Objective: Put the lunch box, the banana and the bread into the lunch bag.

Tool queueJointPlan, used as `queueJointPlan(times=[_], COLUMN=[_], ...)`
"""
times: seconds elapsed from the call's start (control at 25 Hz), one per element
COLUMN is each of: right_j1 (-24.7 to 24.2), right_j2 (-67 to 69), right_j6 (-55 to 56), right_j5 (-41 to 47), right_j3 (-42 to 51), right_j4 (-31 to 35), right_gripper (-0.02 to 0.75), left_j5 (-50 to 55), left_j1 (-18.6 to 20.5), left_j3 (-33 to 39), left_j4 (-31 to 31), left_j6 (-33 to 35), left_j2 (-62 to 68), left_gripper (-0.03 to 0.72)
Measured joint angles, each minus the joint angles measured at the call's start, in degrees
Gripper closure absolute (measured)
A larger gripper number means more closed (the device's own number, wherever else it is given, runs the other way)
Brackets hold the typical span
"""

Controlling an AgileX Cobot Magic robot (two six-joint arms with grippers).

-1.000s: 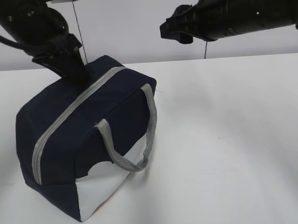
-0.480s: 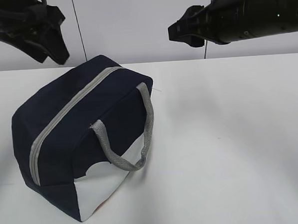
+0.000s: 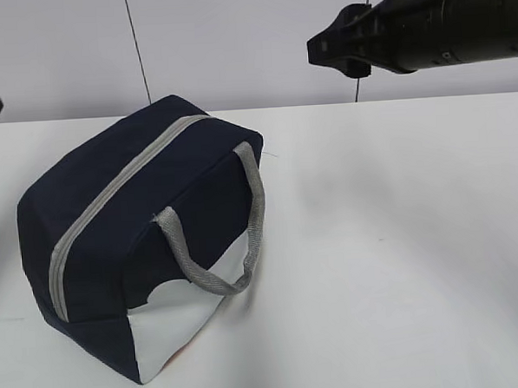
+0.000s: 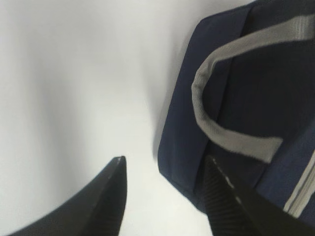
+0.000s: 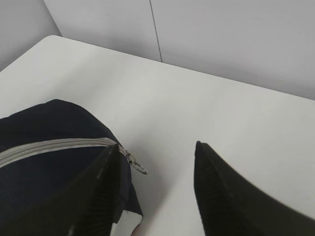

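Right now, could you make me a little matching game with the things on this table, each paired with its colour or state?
Things:
1. bag
2. zipper
3. handle
4. left end effector

States:
A. open, holding nothing
B. navy with a white lower panel
C. closed along the top
D. grey webbing, looped over the side

Pairs: 1-B, 2-C, 3-D, 4-A
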Motion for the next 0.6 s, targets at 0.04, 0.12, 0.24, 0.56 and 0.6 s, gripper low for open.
queueJointPlan(times=[0.04,0.12,0.24,0.56,0.6], right_j1=[0.00,0.00,0.00,0.00,0.00], right_j2=[-0.29,-0.81,-1.33,-2.57,-2.82], right_j6=[-0.28,-0.71,-0.82,-0.95,-0.95], right_j5=[0.51,1.67,3.82,11.66,12.44], right_j3=[0.28,0.54,1.14,2.05,2.42], right_j4=[0.00,0.00,0.00,0.10,0.10], right_gripper=[0.358,0.358,0.358,0.358,0.358], left_j5=[0.00,0.00,0.00,0.26,0.39], left_j1=[0.35,0.45,0.45,0.45,0.45], left_j3=[2.19,6.25,12.30,26.11,27.56], left_j4=[0.43,0.94,1.33,1.66,1.66], left_j6=[0.00,0.00,-0.08,-0.12,-0.21], left_j2=[-1.92,-6.11,-12.78,-33.94,-36.29], left_gripper=[0.303,0.303,0.303,0.306,0.306])
